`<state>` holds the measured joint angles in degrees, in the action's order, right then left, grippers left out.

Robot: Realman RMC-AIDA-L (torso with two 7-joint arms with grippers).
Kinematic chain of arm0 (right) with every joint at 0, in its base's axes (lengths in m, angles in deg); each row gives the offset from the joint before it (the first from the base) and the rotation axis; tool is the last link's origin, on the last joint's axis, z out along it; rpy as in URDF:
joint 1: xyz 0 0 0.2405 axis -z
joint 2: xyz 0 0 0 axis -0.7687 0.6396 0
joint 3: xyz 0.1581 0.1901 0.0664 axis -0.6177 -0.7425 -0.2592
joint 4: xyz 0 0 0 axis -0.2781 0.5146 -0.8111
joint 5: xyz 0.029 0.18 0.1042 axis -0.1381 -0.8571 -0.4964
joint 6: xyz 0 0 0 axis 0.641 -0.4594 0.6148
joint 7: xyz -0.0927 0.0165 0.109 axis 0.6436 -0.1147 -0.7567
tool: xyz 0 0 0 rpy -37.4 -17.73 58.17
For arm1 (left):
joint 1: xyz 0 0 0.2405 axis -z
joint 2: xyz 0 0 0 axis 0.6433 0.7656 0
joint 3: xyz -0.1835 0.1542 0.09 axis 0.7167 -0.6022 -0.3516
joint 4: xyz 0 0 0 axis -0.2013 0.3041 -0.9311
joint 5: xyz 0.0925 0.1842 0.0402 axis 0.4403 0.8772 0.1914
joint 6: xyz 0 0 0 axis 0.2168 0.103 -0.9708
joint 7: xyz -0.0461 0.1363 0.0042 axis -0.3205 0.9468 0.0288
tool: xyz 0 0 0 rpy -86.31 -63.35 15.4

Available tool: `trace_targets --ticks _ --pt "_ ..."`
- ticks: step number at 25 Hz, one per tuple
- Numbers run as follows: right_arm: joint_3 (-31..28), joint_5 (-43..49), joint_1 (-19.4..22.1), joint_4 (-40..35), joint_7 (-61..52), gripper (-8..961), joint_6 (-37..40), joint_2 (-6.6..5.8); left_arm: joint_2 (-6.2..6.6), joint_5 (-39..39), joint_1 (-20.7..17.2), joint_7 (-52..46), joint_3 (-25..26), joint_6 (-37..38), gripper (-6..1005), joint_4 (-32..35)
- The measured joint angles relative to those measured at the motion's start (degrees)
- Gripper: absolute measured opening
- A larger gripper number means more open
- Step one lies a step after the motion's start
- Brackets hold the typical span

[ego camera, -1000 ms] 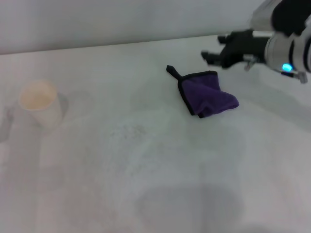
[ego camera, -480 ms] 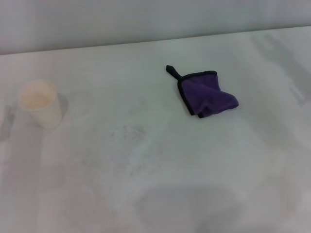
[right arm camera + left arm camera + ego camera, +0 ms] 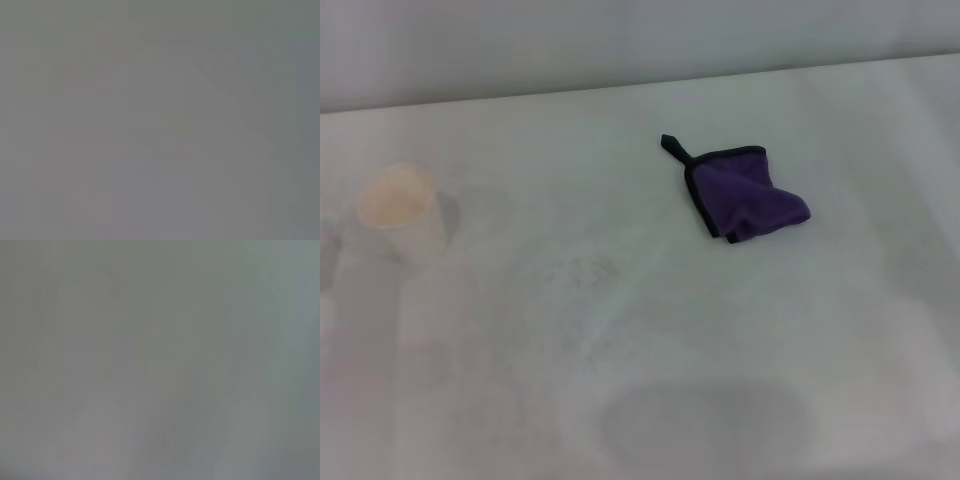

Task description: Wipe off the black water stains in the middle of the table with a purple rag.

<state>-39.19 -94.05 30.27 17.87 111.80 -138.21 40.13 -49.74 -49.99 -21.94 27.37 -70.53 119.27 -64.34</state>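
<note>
The purple rag (image 3: 750, 194) lies crumpled on the white table (image 3: 650, 400), right of the middle, with its black corner loop pointing to the far left. A large grey shadow shows on the near part of the table; only faint grey speckles (image 3: 585, 272) mark the middle. Neither gripper is in the head view. Both wrist views show only plain grey, with no fingers and no objects.
A cream-white cup (image 3: 402, 212) stands at the left side of the table. A pale wall runs along the table's far edge.
My right gripper, which hung above the rag's far right side a second ago, has left the head view. The rag and the cup have not moved.
</note>
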Motion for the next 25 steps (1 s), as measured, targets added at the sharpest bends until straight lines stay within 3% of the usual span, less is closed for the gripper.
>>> trace_targets --ticks 5,8,11,25 --pt "0.6 0.6 -1.6 10.1 36.3 821 -2.0 0.46 0.06 0.0 0.3 0.0 0.0 0.0 876 -0.1" --pt "1.6 0.9 -2.9 13.9 45.3 785 -1.9 0.87 0.08 0.0 0.3 0.0 0.0 0.0 876 -0.1" --pt "2.4 0.9 -4.1 15.9 47.9 731 -1.6 0.93 0.15 0.0 0.2 0.0 0.0 0.0 876 -0.1" --pt "2.7 1.1 -4.0 16.7 47.3 731 -1.1 0.91 -0.12 0.0 -0.2 0.0 0.0 0.0 876 0.3"
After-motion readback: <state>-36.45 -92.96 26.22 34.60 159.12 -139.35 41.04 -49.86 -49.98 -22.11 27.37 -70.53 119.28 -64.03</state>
